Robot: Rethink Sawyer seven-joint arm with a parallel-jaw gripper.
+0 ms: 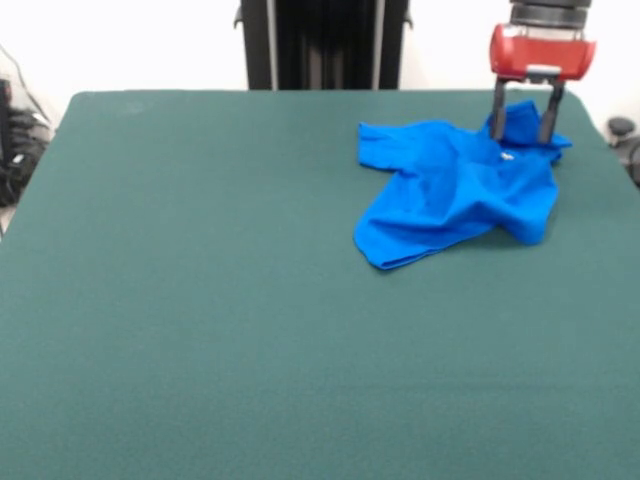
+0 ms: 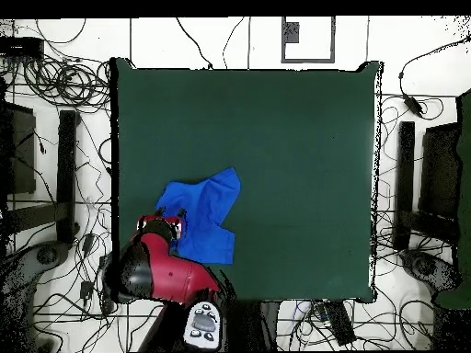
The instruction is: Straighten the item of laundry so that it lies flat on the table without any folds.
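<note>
The item of laundry [image 1: 450,190], a small bright blue T-shirt, lies crumpled with folds near the far right corner of the dark green table [image 1: 220,300]. One sleeve sticks out to the left and a hem points toward the front. My gripper [image 1: 521,138] stands over the shirt's far right edge, open, with its two dark fingers [image 1: 498,115] hovering above the blue cloth. In the overhead view the shirt [image 2: 207,210] lies near the table's [image 2: 276,138] lower left, and the red arm covers part of it, with the gripper [image 2: 162,223] at its left edge.
The table's right edge and far edge are close to the gripper. Cables and stands [image 2: 55,83] surround the table on the floor. The black pedestal [image 1: 322,45] rises behind the far edge.
</note>
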